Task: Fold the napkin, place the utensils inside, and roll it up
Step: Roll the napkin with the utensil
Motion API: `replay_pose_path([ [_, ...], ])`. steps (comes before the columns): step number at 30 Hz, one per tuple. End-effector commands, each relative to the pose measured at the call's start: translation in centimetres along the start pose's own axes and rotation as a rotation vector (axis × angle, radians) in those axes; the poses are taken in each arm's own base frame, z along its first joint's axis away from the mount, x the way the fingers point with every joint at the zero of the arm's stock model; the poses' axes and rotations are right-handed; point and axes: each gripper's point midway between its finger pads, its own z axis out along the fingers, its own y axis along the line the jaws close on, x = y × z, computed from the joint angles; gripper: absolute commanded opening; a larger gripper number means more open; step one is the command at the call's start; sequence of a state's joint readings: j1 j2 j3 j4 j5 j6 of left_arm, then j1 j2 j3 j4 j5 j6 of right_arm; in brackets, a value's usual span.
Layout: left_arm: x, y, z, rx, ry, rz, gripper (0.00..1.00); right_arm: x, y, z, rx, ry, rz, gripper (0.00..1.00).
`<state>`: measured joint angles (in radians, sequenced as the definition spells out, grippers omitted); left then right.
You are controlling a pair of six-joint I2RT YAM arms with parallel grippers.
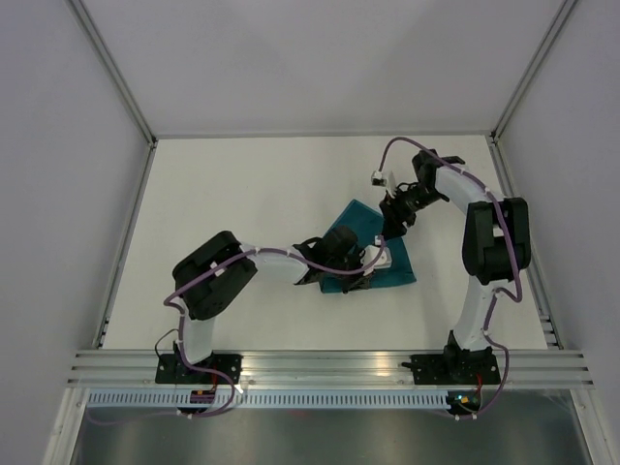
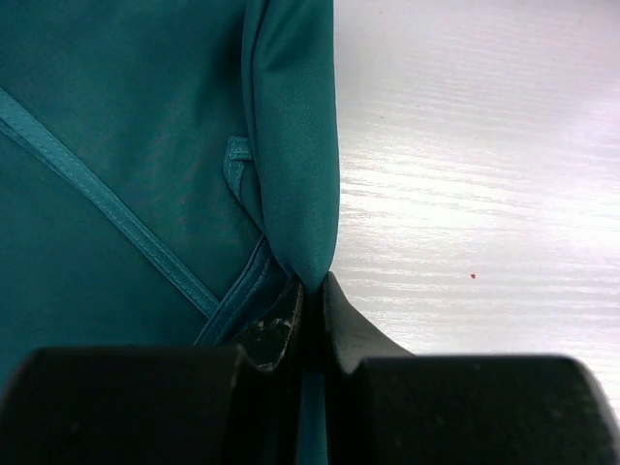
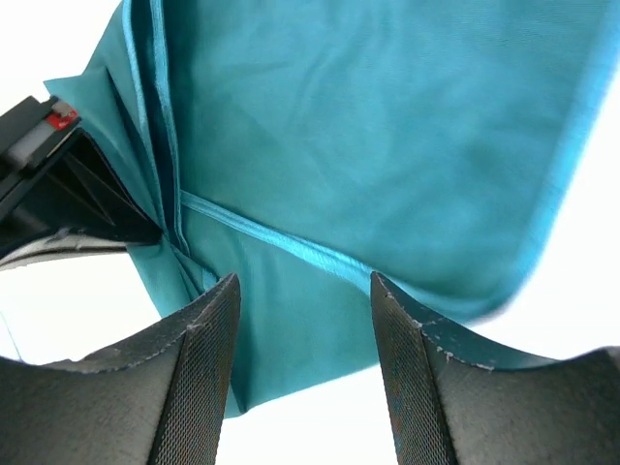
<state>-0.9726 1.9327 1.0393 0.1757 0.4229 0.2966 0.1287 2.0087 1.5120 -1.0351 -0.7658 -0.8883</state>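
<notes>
napkin sits a bit right of table centre, folded, hem edges crossing diagonally in the wrist views. left gripper pinched tight on a rolled fold at napkin's edge, cloth wedged between fingers. right gripper hangs over far side of cloth, jaws spread wide, nothing in them, hemmed edge running under the gap. both claws close together over cloth. white tabletop shows all round napkin, widest to left and far side. right arm's elbow sits near right rail.
</notes>
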Motion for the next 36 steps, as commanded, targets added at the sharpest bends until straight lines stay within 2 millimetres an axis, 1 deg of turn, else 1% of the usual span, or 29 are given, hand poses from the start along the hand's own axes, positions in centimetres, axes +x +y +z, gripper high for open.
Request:
replay_pose_path([
  [1,5.2,-2.7,0.0,0.183,0.144,-0.218,0.02,-2.3,-0.4,-2.7,0.1,-0.154,-0.072,0.62],
  [2,6.2,-3.0,0.0,0.204,0.178,-0.26,0.02,-3.1,-0.6,-3.8,0.149,-0.187,-0.117,0.62],
  [3,5.9,-2.3,-0.1,0.207,0.168,-0.28,0.02,-2.1,-0.3,-3.7,0.158,-0.181,-0.111,0.62],
  [4,5.9,-2.6,-0.2,0.242,0.164,-0.309,0.02,-2.4,-0.6,-4.2,0.195,-0.201,-0.149,0.62],
  [5,6.0,-2.6,-0.3,0.264,0.167,-0.338,0.02,-2.8,0.2,-5.3,0.233,-0.22,-0.196,0.62],
  [6,6.1,-1.9,-0.2,0.272,0.161,-0.371,0.02,-1.5,0.9,-4.7,0.232,-0.212,-0.199,0.63],
  [7,5.8,-2.2,-0.4,0.314,0.148,-0.402,0.02,-1.7,0.9,-4.9,0.263,-0.23,-0.251,0.64],
  [8,6.0,-2.3,-0.6,0.335,0.153,-0.43,0.02,-2.2,1.9,-6.0,0.3,-0.248,-0.303,0.65],
  [9,6.4,-1.7,-0.4,0.347,0.157,-0.46,0.02,-0.9,2.6,-5.2,0.291,-0.233,-0.31,0.66],
  [10,6.3,-1.9,-0.4,0.379,0.155,-0.484,0.02,-0.8,3.0,-5.1,0.309,-0.224,-0.345,0.67],
  [11,6.6,-1.9,-0.4,0.396,0.158,-0.507,0.02,-1.0,3.8,-5.5,0.336,-0.225,-0.399,0.67],
  [12,6.5,-1.6,-0.5,0.406,0.161,-0.528,0.02,0.0,5.0,-3.9,0.31,-0.199,-0.412,0.68],
  [13,7.2,-1.7,-0.2,0.424,0.175,-0.554,0.02,0.6,5.1,-3.5,0.337,-0.166,-0.43,0.68],
  [14,7.2,-1.7,-0.2,0.433,0.179,-0.564,0.02,-0.1,5.6,-3.6,0.372,-0.178,-0.482,0.68],
  [15,7.1,-1.5,-0.2,0.443,0.186,-0.582,0.02,1.5,6.0,-2.2,0.369,-0.146,-0.48,0.69],
  [16,7.5,-1.7,-0.1,0.459,0.193,-0.602,0.02,0.9,6.9,-1.1,0.37,-0.142,-0.543,0.69],
  [17,7.4,-1.6,0.0,0.462,0.196,-0.61,0.02,1.1,6.9,-0.9,0.403,-0.121,-0.563,0.69],
  [18,7.7,-1.5,-0.1,0.463,0.202,-0.625,0.02,2.0,7.9,0.7,0.373,-0.096,-0.577,0.7],
  [19,8.0,-1.5,-0.1,0.463,0.209,-0.637,0.02,2.1,8.1,1.1,0.369,-0.088,-0.587,0.7],
  [21,8.0,-1.3,0.0,0.46,0.211,-0.648,0.02,2.9,8.8,2.6,0.333,-0.054,-0.586,0.7],
  [23,8.0,-1.2,0.1,0.457,0.213,-0.665,0.02,3.7,8.6,3.6,0.33,-0.02,-0.579,0.69],
  [24,7.9,-1.1,0.1,0.454,0.214,-0.666,0.02,3.8,8.8,4.2,0.325,-0.012,-0.578,0.69],
  [28,7.3,-0.8,0.2,0.446,0.21,-0.682,0.02,4.0,8.8,5.3,0.318,-0.001,-0.572,0.68],
  [32,6.8,-0.4,0.3,0.44,0.203,-0.691,0.02,4.1,9.3,6.1,0.299,0.006,-0.571,0.67],
  [36,6.8,-0.3,0.5,0.436,0.206,-0.703,0.02,4.5,9.8,7.1,0.275,0.025,-0.573,0.65],
])
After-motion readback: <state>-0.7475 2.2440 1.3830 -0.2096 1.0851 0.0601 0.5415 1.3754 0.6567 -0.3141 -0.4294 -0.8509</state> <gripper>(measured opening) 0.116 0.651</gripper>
